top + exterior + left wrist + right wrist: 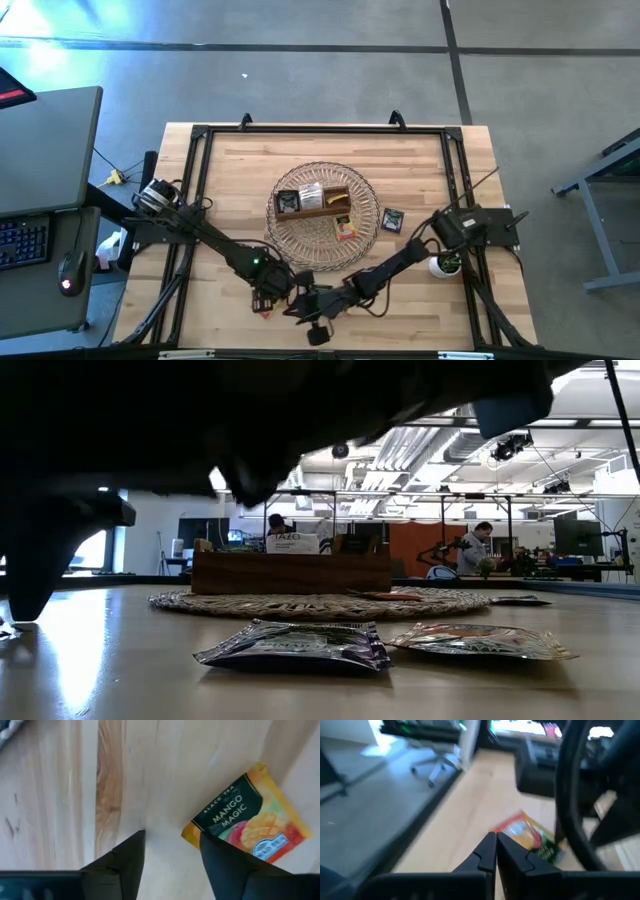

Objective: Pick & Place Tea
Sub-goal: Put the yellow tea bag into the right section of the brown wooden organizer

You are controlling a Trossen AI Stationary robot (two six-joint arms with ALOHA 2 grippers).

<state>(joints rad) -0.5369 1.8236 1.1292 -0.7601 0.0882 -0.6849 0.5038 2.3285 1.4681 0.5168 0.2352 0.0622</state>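
Observation:
An orange and dark-green tea sachet (250, 827) printed "Mango Magic" lies flat on the wooden table near its front edge. My left gripper (172, 855) points down over it, open, and one finger covers the sachet's near corner. My right gripper (495, 844) is shut and slants down, its tips just short of the same sachet (527, 837). In the low view, two more sachets, a dark purple one (295, 645) and a gold-green one (480, 642), lie flat on the table. Both arms meet near the front edge (290, 298). My left gripper has one finger (225, 865) in front of the sachet's corner (192, 831); whether it touches the sachet I cannot tell. My right gripper's shut fingertips point at the sachet's near edge (506, 827); whether they touch it I cannot tell.
A round wicker basket (372, 205) sits mid-table and carries a brown wooden tray (320, 205) with several sachets. One more sachet (392, 218) lies on the table to the basket's right. People stand in the room beyond the table.

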